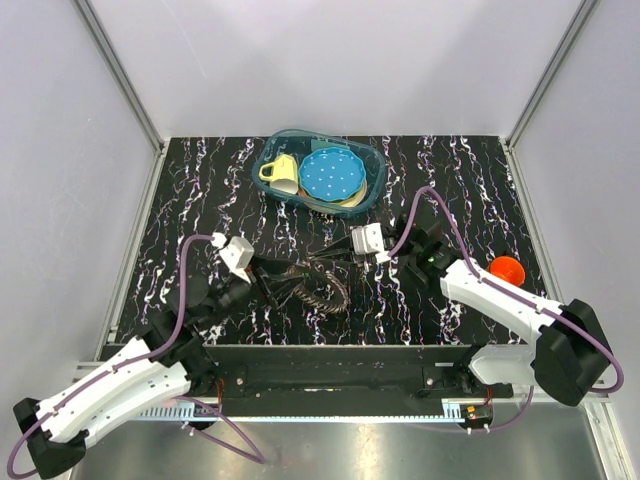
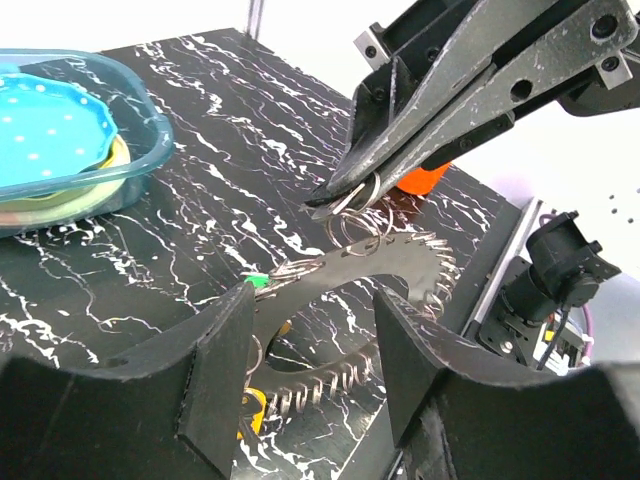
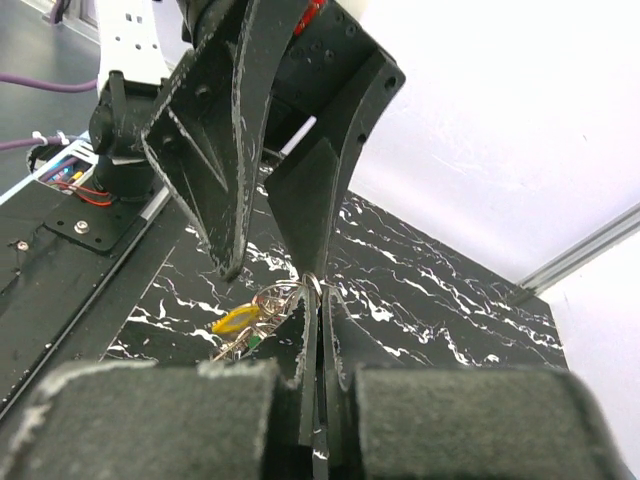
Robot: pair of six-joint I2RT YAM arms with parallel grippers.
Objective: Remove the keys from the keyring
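The keyring (image 2: 358,196) is a thin metal ring, pinched at the tips of my right gripper (image 2: 335,203), which is shut on it. Its dark speckled fob (image 2: 395,262), edged with wire loops, hangs down to the table and curves between the fingers (image 2: 215,365) of my left gripper (image 2: 310,330), which is open around it. A green key head (image 2: 256,282) and a yellow key (image 2: 250,410) lie by the fob. In the right wrist view, my right gripper (image 3: 320,298) holds the ring (image 3: 313,283), with the yellow key (image 3: 237,318) beside it. In the top view, both grippers (image 1: 275,278) (image 1: 337,257) meet over the fob (image 1: 325,290).
A clear tub (image 1: 375,165) at the back holds a blue dotted plate (image 1: 332,172) and a yellow cup (image 1: 280,172); it also shows in the left wrist view (image 2: 145,130). An orange object (image 1: 508,268) sits at the right by the right arm.
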